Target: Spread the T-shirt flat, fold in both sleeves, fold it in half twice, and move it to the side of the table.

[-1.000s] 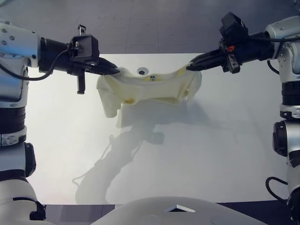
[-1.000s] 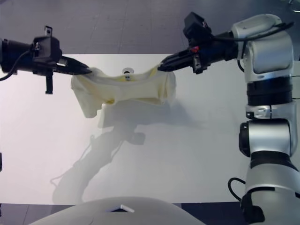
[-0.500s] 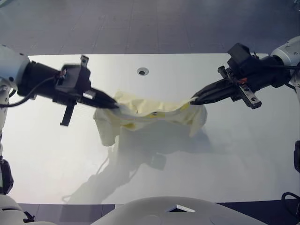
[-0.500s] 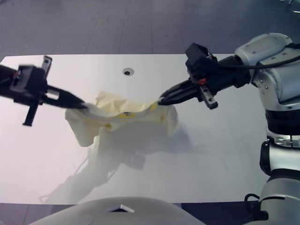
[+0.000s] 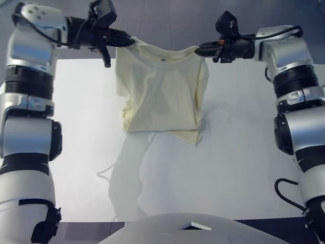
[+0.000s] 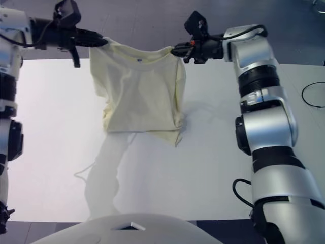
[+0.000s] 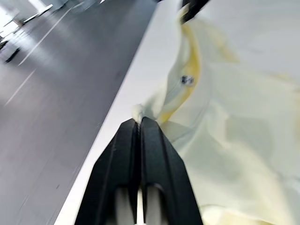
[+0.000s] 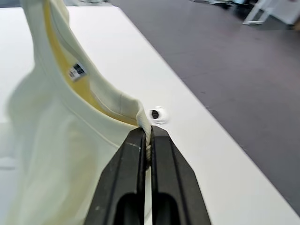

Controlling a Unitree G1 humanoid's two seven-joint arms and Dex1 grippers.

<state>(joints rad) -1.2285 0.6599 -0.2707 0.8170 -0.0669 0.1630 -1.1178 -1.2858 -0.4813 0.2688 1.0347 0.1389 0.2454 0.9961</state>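
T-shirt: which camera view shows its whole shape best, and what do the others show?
The left eye view: the whole T-shirt hangs spread between the left gripper and right gripper, collar to hem. The right eye view shows much the same. Each wrist view shows a pinched shoulder and part of the collar close up.

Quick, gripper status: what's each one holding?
Left gripper: shut on the T-shirt, at one shoulder.
Right gripper: shut on the T-shirt, at the other shoulder.
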